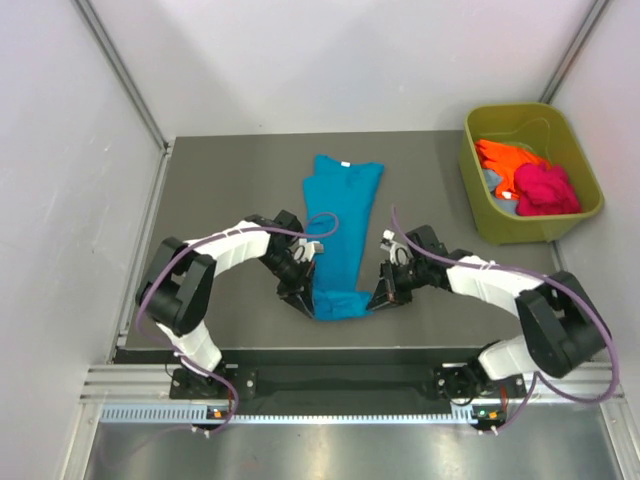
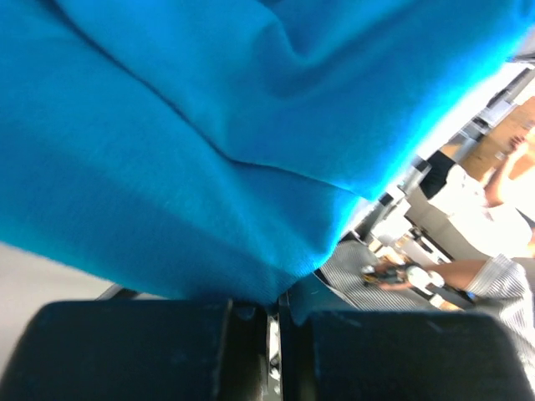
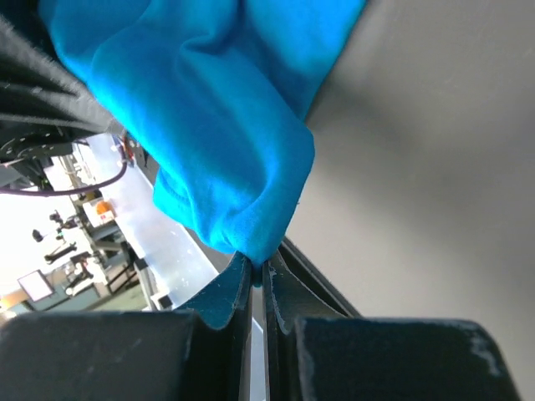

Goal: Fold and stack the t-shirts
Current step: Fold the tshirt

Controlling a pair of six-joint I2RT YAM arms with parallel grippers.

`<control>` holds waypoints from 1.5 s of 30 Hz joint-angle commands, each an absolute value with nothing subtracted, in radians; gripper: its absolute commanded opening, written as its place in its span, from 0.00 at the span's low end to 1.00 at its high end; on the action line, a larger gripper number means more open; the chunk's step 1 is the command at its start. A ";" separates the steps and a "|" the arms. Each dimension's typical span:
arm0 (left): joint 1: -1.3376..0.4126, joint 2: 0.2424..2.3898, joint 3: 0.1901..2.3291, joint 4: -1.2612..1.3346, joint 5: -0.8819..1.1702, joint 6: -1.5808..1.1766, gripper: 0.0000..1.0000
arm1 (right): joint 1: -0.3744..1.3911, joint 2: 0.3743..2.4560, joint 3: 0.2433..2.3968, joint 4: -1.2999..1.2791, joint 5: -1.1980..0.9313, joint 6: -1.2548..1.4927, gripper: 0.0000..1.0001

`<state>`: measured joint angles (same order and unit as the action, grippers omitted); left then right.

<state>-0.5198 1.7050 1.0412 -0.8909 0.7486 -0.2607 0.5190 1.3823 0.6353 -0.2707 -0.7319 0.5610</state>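
Your left hand (image 2: 272,313) and right hand (image 3: 266,271) are each clamped on a near hem corner of the soft teal-blue cloth t-shirt (image 1: 340,225) lying lengthwise on the grey worktop (image 1: 220,180); you should lift both corners level and carry them together toward the collar (image 1: 343,163), keeping the fold square.

Overhead rear view; wrist views tight on, apparently, teal t-shirt (image 1: 340,225)

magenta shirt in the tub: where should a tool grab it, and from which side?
Probably pinch the highest bunched fold of the magenta shirt, coming straight down. It lies crumpled in the green tub beside the orange shirt, and the tub's walls block any side approach.
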 commanded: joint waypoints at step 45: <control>-0.333 1.791 1.523 -1.088 0.663 0.003 0.65 | 0.198 1.988 1.456 -0.293 -0.594 0.373 0.54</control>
<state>-0.3332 1.7535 1.3678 -1.1072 0.6689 -0.0437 0.2283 2.0800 1.3987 -0.2447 -0.6350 0.4442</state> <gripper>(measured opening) 0.653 0.536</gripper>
